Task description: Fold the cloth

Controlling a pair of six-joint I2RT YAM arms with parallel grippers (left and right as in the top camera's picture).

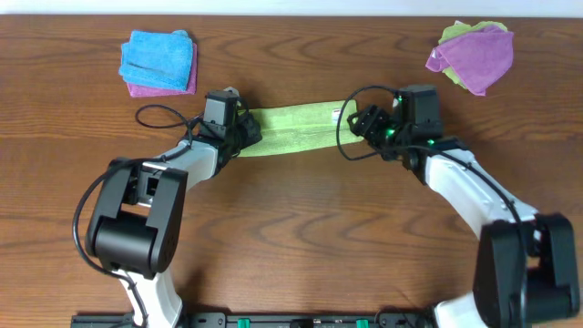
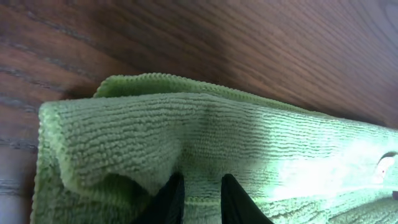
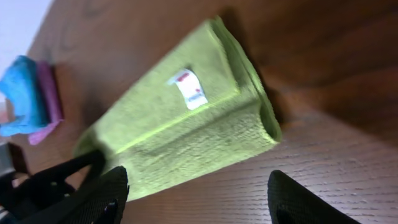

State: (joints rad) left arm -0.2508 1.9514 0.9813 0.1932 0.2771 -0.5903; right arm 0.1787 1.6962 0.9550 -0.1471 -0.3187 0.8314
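Claws: left claw (image 2: 198,198) is slightly open at the left end of the cloth (image 1: 296,129); right claw (image 3: 196,193), wide open and empty, hovers just beyond its right end. The cloth lies mid-scene, long axis left–right.

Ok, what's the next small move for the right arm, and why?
Probably lower the right gripper and close it on the cloth at its tagged end. Its fingers are spread wide with that end lying free just ahead of them, while the left gripper looks slightly open at the other end.

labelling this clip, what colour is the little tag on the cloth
The tag is white with faint red print; clearest in right wrist view.
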